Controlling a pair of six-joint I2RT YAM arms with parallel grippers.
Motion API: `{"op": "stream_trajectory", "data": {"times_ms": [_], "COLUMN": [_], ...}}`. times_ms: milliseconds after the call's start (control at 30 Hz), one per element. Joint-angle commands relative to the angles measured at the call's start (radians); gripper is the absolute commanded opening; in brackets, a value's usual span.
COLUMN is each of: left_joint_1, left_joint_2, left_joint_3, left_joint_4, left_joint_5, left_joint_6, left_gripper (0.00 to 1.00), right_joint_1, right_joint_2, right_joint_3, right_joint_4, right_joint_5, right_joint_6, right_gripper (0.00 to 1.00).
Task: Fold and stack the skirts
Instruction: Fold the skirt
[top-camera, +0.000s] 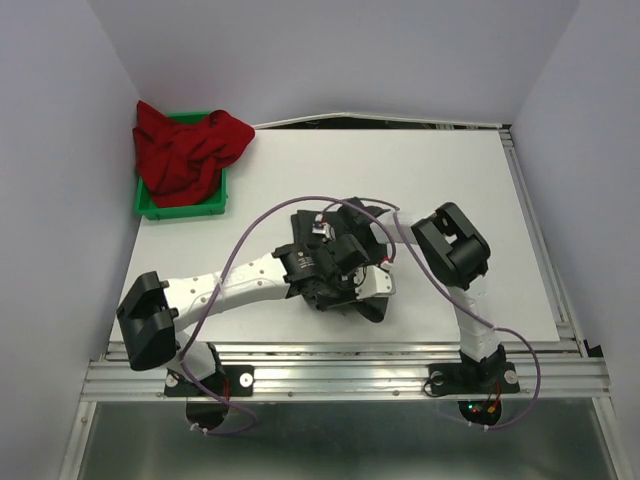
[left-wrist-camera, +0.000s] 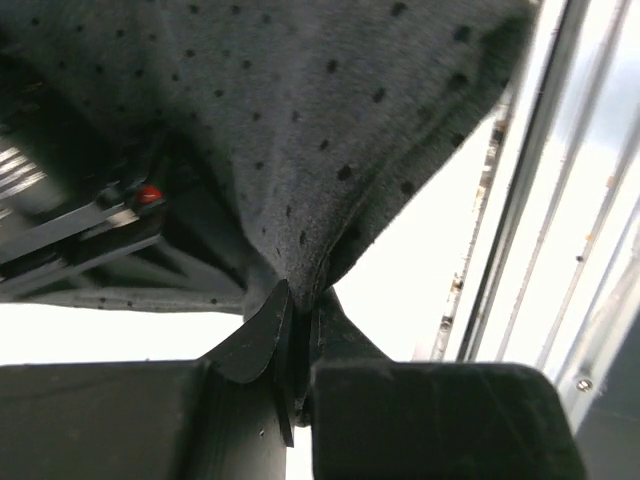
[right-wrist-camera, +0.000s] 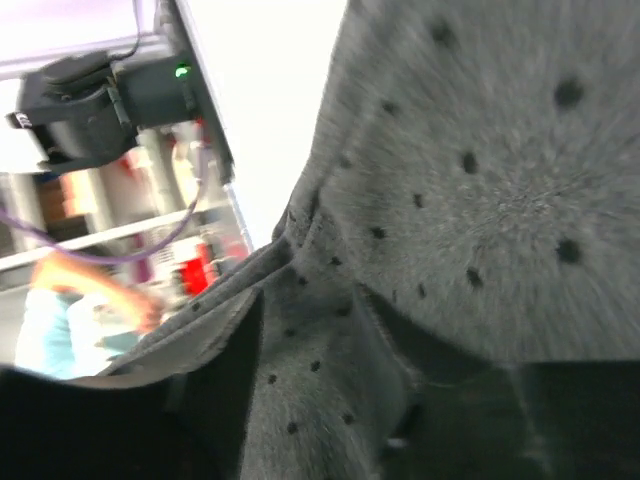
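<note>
The dotted charcoal skirt (top-camera: 372, 308) is bunched near the front middle of the table, mostly hidden under both wrists. My left gripper (top-camera: 342, 278) is shut on it. In the left wrist view a pinch of the cloth (left-wrist-camera: 330, 120) runs down into the closed gripper (left-wrist-camera: 300, 300) and hangs above the white table. My right gripper (top-camera: 350, 240) is close beside it. In the right wrist view its jaws stand apart over the same skirt (right-wrist-camera: 480, 180), with a dark gap beside the right finger (right-wrist-camera: 560, 420). The red skirt (top-camera: 190, 148) lies heaped over the bin.
A small green bin (top-camera: 182, 206) sits at the table's back left under the red cloth. A metal rail (top-camera: 350, 375) runs along the near edge and shows close by at the right of the left wrist view (left-wrist-camera: 540, 200). White walls enclose the table on three sides.
</note>
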Motion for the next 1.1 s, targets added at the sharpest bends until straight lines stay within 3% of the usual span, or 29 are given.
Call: {"op": "stream_trajectory", "data": {"times_ms": [0, 33, 100, 300, 433, 533, 700, 967, 1067], "left_joint_1": [-0.004, -0.004, 0.000, 0.017, 0.023, 0.043, 0.132, 0.287, 0.322], "left_joint_2": [-0.064, -0.064, -0.064, -0.037, -0.023, -0.001, 0.051, 0.270, 0.314], "left_joint_3": [0.064, 0.067, 0.089, 0.190, 0.216, 0.238, 0.330, 0.509, 0.529], "left_joint_4": [-0.054, -0.064, -0.080, -0.147, -0.172, -0.186, -0.221, -0.253, -0.241], "left_joint_5": [0.126, 0.135, 0.155, 0.225, 0.264, 0.287, 0.328, 0.310, 0.310], "left_joint_6": [0.026, 0.023, 0.017, 0.021, 0.020, 0.015, 0.027, 0.139, 0.164], "left_gripper": [0.00, 0.00, 0.00, 0.00, 0.00, 0.00, 0.02, 0.02, 0.03], "right_joint_1": [-0.040, -0.051, -0.069, -0.152, -0.198, -0.208, -0.208, -0.175, -0.175], "right_joint_2": [-0.111, -0.118, -0.117, 0.010, 0.134, 0.194, 0.214, 0.155, 0.147], "right_joint_3": [0.124, 0.141, 0.187, 0.439, 0.662, 0.729, 0.613, 0.407, 0.395], "right_joint_4": [-0.062, -0.076, -0.158, -0.249, -0.309, -0.384, -0.430, -0.430, -0.430], "right_joint_5": [0.101, 0.108, 0.137, 0.309, 0.354, 0.381, 0.303, 0.152, 0.132], "right_joint_6": [-0.079, -0.089, -0.173, -0.237, -0.309, -0.390, -0.481, -0.530, -0.528], "right_gripper": [0.53, 0.60, 0.64, 0.66, 0.70, 0.70, 0.62, 0.37, 0.36]}}
